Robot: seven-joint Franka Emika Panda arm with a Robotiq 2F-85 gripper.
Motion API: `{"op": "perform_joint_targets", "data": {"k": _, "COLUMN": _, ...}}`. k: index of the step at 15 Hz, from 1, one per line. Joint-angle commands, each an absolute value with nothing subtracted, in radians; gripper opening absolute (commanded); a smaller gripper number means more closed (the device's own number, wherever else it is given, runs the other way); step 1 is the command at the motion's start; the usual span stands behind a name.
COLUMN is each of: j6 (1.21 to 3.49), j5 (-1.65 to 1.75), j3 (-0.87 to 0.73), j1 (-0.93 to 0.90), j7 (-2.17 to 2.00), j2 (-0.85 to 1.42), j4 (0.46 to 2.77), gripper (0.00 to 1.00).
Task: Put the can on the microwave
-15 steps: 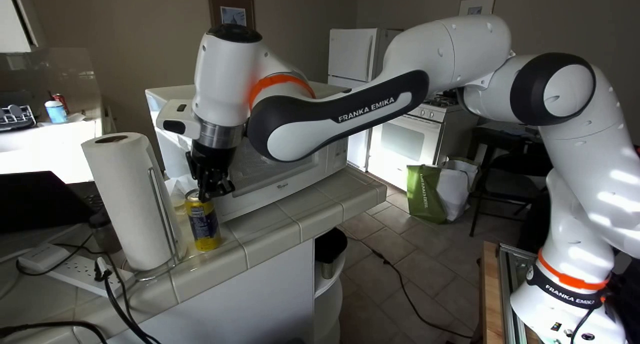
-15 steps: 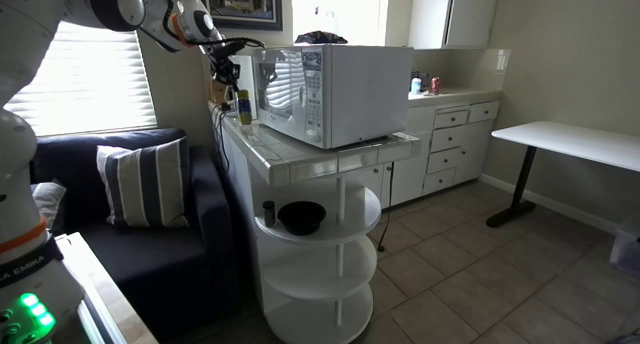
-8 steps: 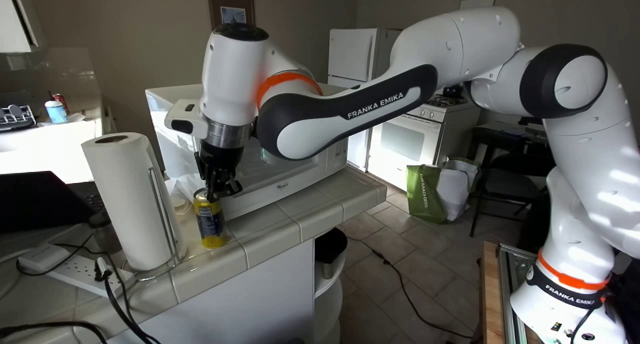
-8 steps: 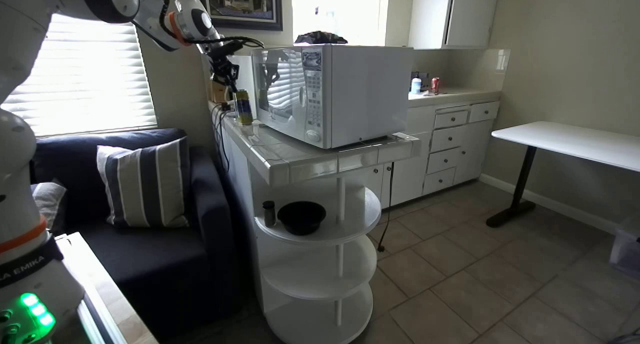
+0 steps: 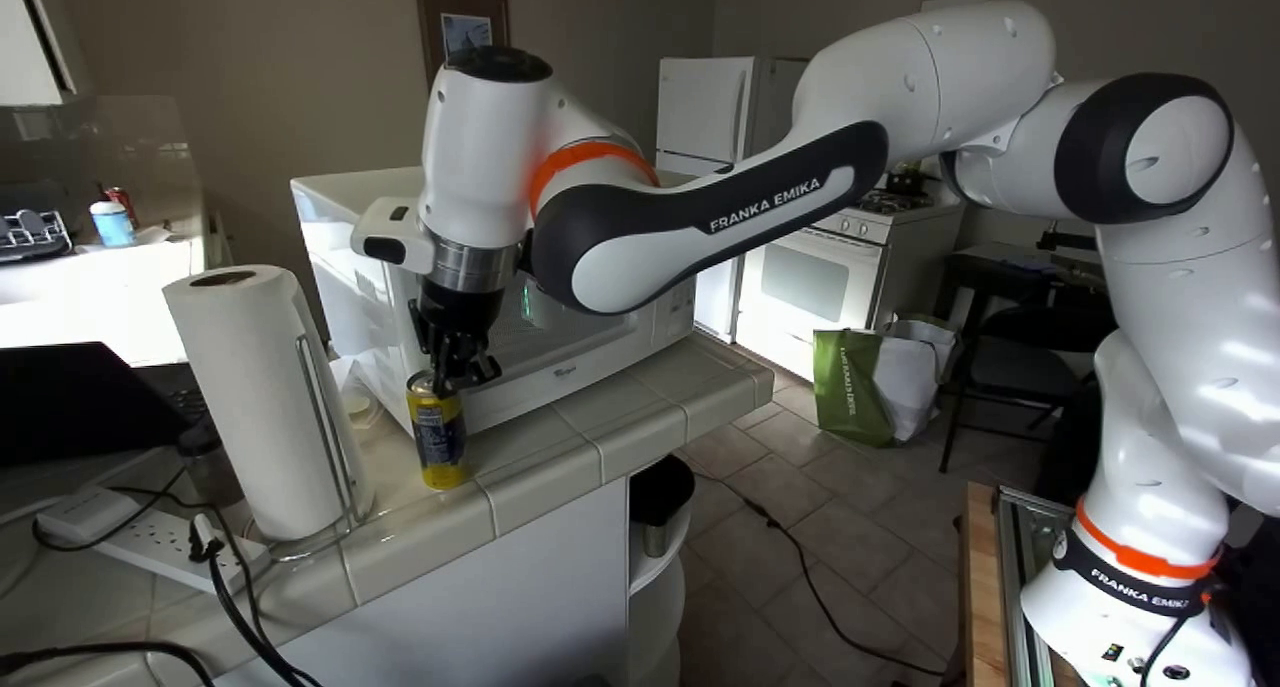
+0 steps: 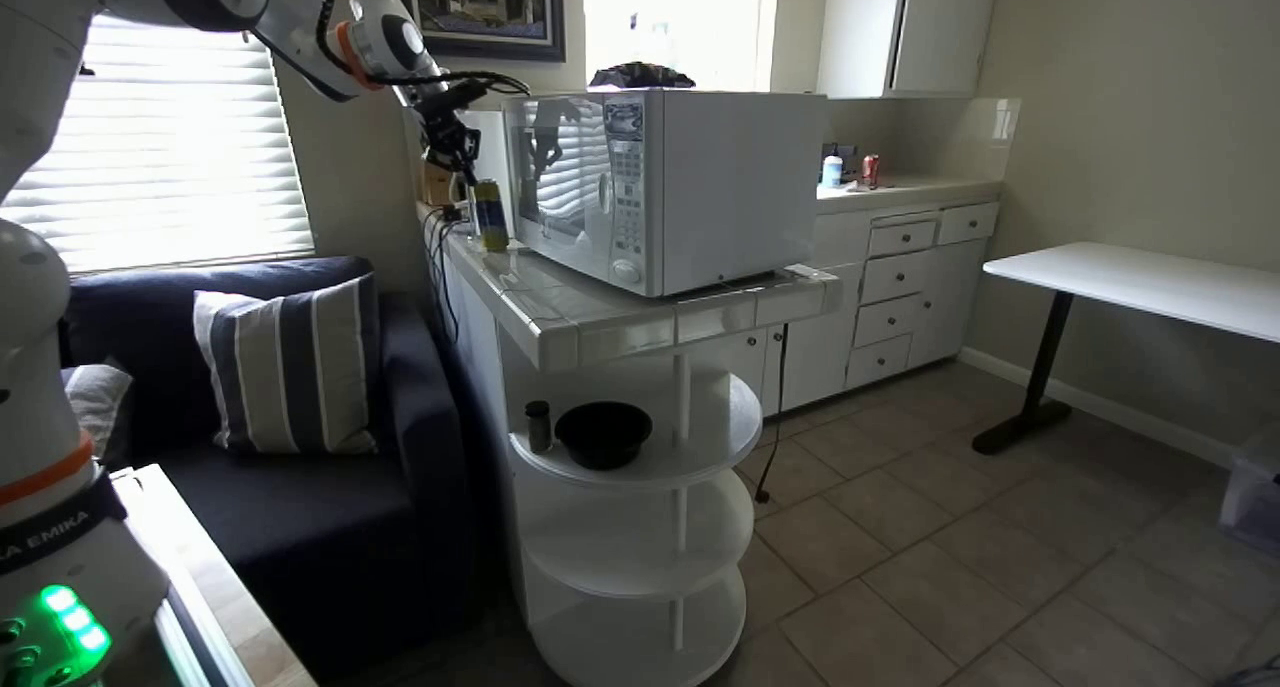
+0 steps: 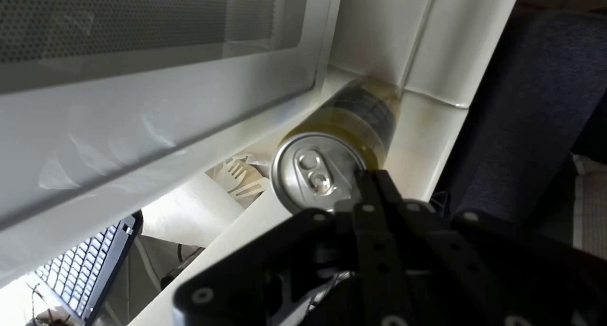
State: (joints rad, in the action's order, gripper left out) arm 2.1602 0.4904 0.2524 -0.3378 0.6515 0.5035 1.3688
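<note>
Gripper (image 7: 377, 176) looks clamped on the rim of the yellow-gold drink can (image 7: 313, 169), jaws nearly together, can near the edge of the tiled counter (image 5: 625, 399) just in front of the white microwave (image 6: 740, 187) and near the paper towel roll (image 5: 265, 397), can't tell if its base touches tile.

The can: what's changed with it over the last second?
In an exterior view, the can has moved right along the counter, away from the paper towels, the hand moving with it. No grip was visibly taken or released; whether the can is pinched is unclear. The paper towels and microwave stayed put.
</note>
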Motion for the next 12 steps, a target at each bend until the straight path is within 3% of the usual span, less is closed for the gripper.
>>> {"op": "perform_joint_targets", "data": {"k": 1, "j6": 2.185, "j5": 0.499, "j3": 0.246, "j1": -0.329, "j7": 0.633, "j2": 0.459, "j4": 1.433, "gripper": 0.27}}
{"op": "perform_joint_targets", "data": {"k": 9, "j6": 2.167, "j5": 0.476, "j3": 0.223, "j1": -0.348, "j7": 0.533, "j2": 0.437, "j4": 1.417, "gripper": 0.89}}
{"op": "perform_joint_targets", "data": {"k": 11, "j6": 2.163, "j5": 0.432, "j3": 0.231, "j1": -0.346, "j7": 0.432, "j2": 0.423, "j4": 1.415, "gripper": 1.00}}
{"op": "perform_joint_targets", "data": {"k": 12, "j6": 2.175, "j5": 0.423, "j3": 0.245, "j1": -0.336, "j7": 0.382, "j2": 0.411, "j4": 1.428, "gripper": 1.00}}
